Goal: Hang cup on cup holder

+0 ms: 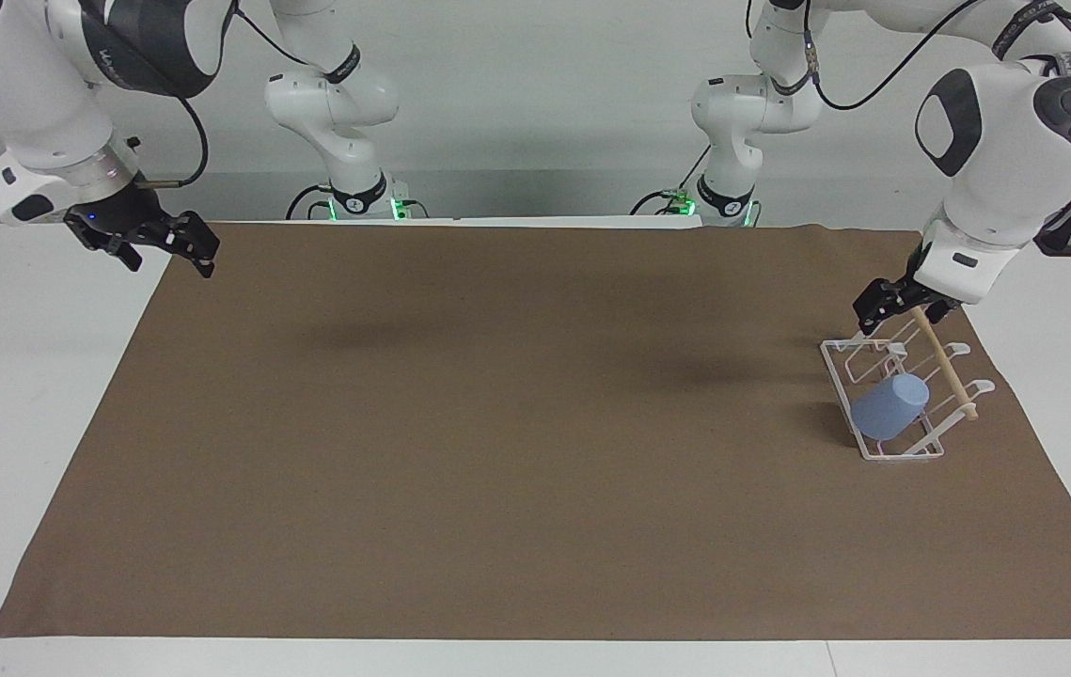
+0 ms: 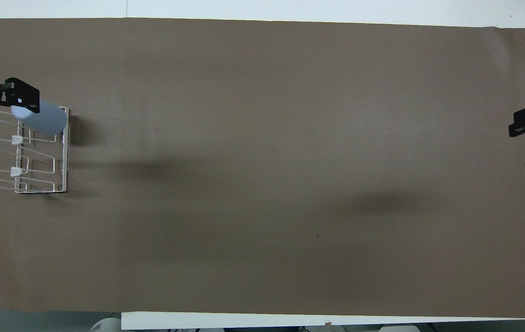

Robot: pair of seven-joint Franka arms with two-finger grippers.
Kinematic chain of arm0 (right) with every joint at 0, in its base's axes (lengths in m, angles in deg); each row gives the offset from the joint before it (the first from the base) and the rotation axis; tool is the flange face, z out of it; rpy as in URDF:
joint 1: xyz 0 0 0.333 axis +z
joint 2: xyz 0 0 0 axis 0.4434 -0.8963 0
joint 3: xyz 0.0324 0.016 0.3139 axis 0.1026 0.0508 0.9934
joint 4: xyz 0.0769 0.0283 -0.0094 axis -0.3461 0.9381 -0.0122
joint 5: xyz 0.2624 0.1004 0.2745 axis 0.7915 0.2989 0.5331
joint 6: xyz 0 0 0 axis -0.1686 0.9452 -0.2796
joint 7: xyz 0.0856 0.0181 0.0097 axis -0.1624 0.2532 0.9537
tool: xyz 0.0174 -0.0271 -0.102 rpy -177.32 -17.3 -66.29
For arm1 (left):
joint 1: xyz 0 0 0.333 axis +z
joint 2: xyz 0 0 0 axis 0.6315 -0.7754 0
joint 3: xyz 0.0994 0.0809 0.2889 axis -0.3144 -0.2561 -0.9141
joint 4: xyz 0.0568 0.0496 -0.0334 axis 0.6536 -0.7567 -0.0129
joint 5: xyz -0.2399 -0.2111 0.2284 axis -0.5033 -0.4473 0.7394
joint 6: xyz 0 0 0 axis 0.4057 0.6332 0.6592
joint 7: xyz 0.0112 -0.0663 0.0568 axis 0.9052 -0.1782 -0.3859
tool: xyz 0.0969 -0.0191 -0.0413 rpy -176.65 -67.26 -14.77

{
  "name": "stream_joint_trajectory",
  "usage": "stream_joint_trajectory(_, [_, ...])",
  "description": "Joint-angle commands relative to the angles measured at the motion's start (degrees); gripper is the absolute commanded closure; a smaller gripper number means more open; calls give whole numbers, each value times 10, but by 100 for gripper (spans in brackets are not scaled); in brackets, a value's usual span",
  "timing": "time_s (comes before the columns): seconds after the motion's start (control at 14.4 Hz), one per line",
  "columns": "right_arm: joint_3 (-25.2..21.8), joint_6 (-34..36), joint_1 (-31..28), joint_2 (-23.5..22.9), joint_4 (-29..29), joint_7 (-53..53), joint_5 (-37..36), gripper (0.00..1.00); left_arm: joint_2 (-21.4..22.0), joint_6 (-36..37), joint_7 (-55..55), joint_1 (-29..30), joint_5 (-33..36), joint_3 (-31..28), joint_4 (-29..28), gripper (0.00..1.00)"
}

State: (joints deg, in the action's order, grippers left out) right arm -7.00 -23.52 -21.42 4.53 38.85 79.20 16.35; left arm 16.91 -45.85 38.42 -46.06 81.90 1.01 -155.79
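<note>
On the cup holder [image 1: 892, 395] at the facing view's four o'clock hangs the cup [image 1: 889, 408] — left gripper [image 1: 885, 304], spread and empty, should lift straight clear; right gripper [image 1: 164, 240] waits, spread.

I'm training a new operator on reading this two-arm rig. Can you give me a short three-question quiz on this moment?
1. True or false: the cup rests on the cup holder, free of both grippers.
2. Which gripper is above the cup holder's end nearer to the robots? A) left gripper B) right gripper
3. Fill in: the cup holder stands toward the ____ arm's end of the brown mat.

Key: 1 true; 2 A; 3 left. The right arm waits over the mat's edge at its own end.
</note>
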Motion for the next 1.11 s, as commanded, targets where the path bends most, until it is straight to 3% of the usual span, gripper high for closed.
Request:
stream_joint_trajectory(0.0, [-4, -9, 3, 0, 4, -7, -9, 1, -6, 29, 21, 7, -19, -1, 40, 0])
stream_joint_trajectory(0.42, [-3, -8, 5, -1, -4, -6, -9, 1, -39, 114, 31, 15, -20, 1, 150, 0])
stream_joint_trajectory(0.76, [-3, -7, 5, 0, -3, -5, -9, 1, -13, 89, 82, 15, -36, 1, 104, 0])
stream_joint_trajectory(0.97, [-3, -4, 5, 1, -3, -6, -10, 1, 23, 29, 95, 15, -36, -2, 25, 0])
stream_joint_trajectory(1.04, [-3, -5, 5, 1, -3, -6, -10, 1, 24, 24, 89, 15, -37, -2, 23, 0])
